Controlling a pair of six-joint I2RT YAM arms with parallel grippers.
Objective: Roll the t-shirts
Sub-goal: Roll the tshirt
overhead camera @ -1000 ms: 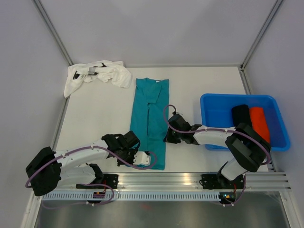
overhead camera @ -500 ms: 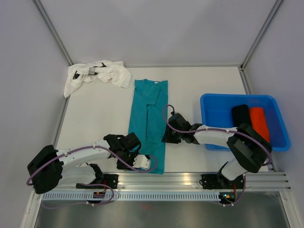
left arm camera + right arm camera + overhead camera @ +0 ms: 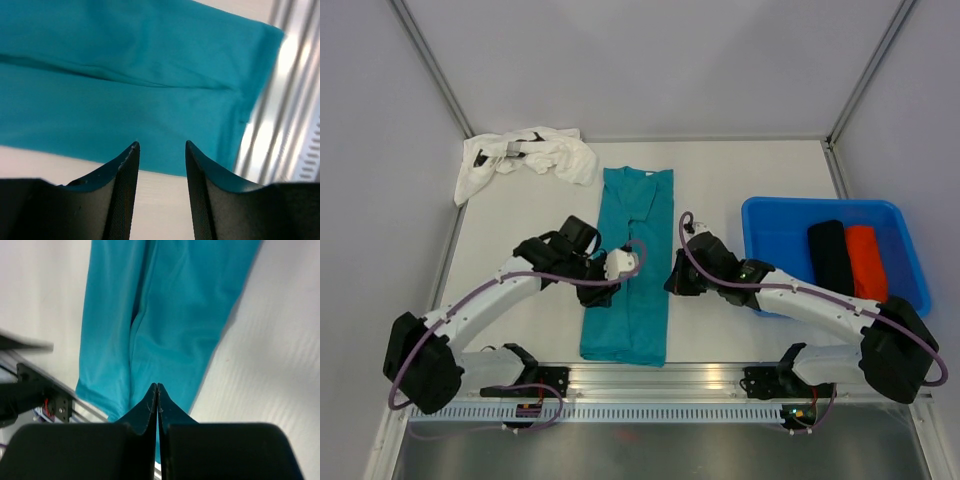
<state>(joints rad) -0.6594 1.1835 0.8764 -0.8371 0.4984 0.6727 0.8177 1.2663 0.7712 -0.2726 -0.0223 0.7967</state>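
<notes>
I hold my left gripper (image 3: 161, 147), fingers apart, over the left edge of the teal t-shirt (image 3: 645, 215), a long folded strip on the table (image 3: 520, 225), my right gripper (image 3: 157, 387), fingers pressed together, at its right edge, the white t-shirt (image 3: 532, 154) crumpled at the far left.

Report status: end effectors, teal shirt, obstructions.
Left end effector open, right end effector shut, flanking teal t-shirt. Shirt flat, unrolled. White t-shirt bunched far-left, apart.

White table (image 3: 520, 235): teal t-shirt (image 3: 638, 205), probably a white t-shirt (image 3: 535, 155), blue bin (image 3: 770, 235).
</notes>
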